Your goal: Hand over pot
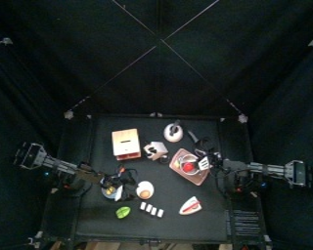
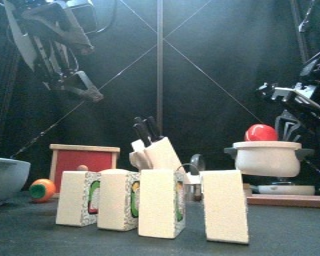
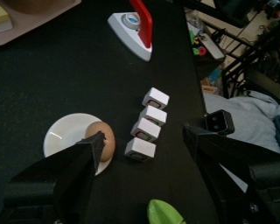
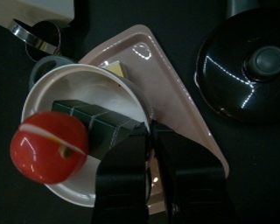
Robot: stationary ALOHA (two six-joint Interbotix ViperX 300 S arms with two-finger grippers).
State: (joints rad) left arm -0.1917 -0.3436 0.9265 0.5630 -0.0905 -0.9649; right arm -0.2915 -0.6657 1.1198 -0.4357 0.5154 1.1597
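The pot (image 1: 188,166) is a white vessel (image 4: 73,96) with a round red ball (image 4: 49,144) in its middle. It is held up above a brownish square board (image 4: 166,79) at the table's right of centre and looks upright in the front view (image 2: 267,157). My right gripper (image 4: 149,136) has its jaws close together on the pot's near rim (image 1: 202,159). Above the table's left side, my left gripper (image 3: 149,171) hangs wide open with nothing in it (image 1: 105,183); below it lie an egg on a white plate (image 3: 78,140) and small white blocks (image 3: 149,122).
A tan box (image 1: 124,143) stands at the back left. A black lid (image 4: 248,66) and a metal cup (image 4: 38,35) lie beside the board. A toy iron (image 1: 191,204) and a green piece (image 1: 124,211) sit near the front edge. A grey bowl (image 2: 3,178) is front left.
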